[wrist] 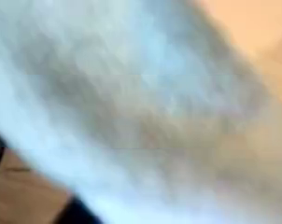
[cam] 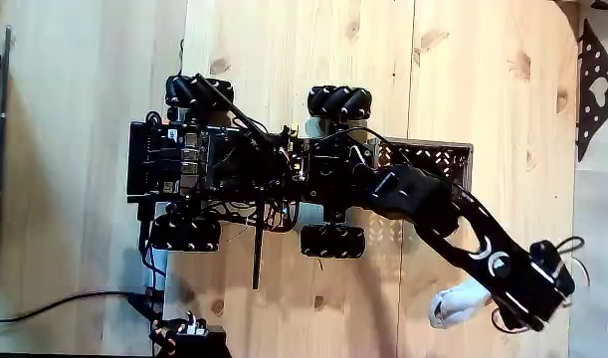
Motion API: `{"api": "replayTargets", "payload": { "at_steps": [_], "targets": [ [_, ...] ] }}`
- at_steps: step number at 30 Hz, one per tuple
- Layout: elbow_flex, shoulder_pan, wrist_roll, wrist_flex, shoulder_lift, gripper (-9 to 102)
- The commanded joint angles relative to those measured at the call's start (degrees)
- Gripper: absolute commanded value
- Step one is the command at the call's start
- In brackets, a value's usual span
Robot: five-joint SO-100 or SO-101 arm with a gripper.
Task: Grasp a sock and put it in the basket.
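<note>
- Sock (cam: pixel 461 301), pale grey-white, is hanging above the wooden floor near the lower right of the fixed view, and you are looking at it from directly above.
- You are seeing the black arm (cam: pixel 453 224) reaching diagonally from the wheeled chassis (cam: pixel 244 169) down toward the lower right, with its end sitting right over the sock's right-hand end.
- Your fingers (cam: pixel 527 316) are lying at that end of the sock, but the arm's wrist is covering them, so you cannot tell whether they are wide, narrow or closed on the fabric.
- You are getting a blurred, pale woolly surface across nearly the whole wrist view, where the sock (wrist: pixel 141 103) is pressing very close to the lens; a strip of wood tone is showing at the upper right and lower left corners.
- The basket (cam: pixel 435 154), black with lattice walls, is sitting at the right end of the chassis, partly under the arm's upper links; the sock is hanging outside it, below it in the fixed view.
- You are also seeing four roller wheels (cam: pixel 338 101) at the chassis corners and a black cable (cam: pixel 55 303) trailing off toward the lower left edge.
- A dark perforated panel (cam: pixel 594 94) is showing at the right edge of the fixed view, well apart from the sock.
</note>
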Motion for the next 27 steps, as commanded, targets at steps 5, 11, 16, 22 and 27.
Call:
{"api": "replayTargets", "payload": {
  "at_steps": [5,11,16,22,27],
  "targets": [
    [12.66,-4.04,0.44,2.37,20.48,0],
    [18.9,-8.35,1.23,6.42,30.41,0],
    [23.99,-14.15,0.88,7.65,39.29,0],
    [30.06,-22.32,-0.09,7.12,44.74,0],
    [36.47,-28.65,-0.09,5.62,47.64,0]
  ]
}}
